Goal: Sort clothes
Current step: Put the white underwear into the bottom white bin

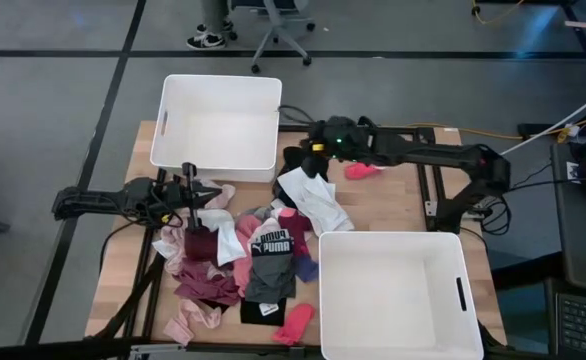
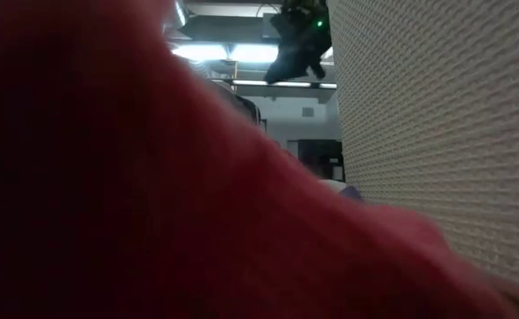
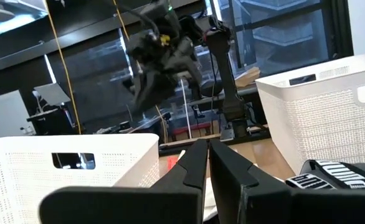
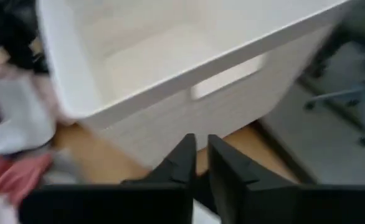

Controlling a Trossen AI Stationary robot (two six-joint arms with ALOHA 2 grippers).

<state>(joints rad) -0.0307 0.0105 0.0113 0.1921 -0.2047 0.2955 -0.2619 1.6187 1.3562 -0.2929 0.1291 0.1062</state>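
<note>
Two bins (image 1: 218, 160) empty; clothes (image 1: 243, 262) heaped on desk (image 1: 393, 210). Right hand (image 1: 311, 158) empty, fingers near-closed, beside far bin; opening. Left hand (image 1: 191, 200) closed, empty.

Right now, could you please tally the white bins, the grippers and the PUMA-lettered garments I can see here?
White bins: 2
Grippers: 2, left gripper, right gripper
PUMA-lettered garment: 1
Total: 5

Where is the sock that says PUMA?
In the high view, the PUMA sock lies in the clothes pile, just left of the near white bin.
</note>
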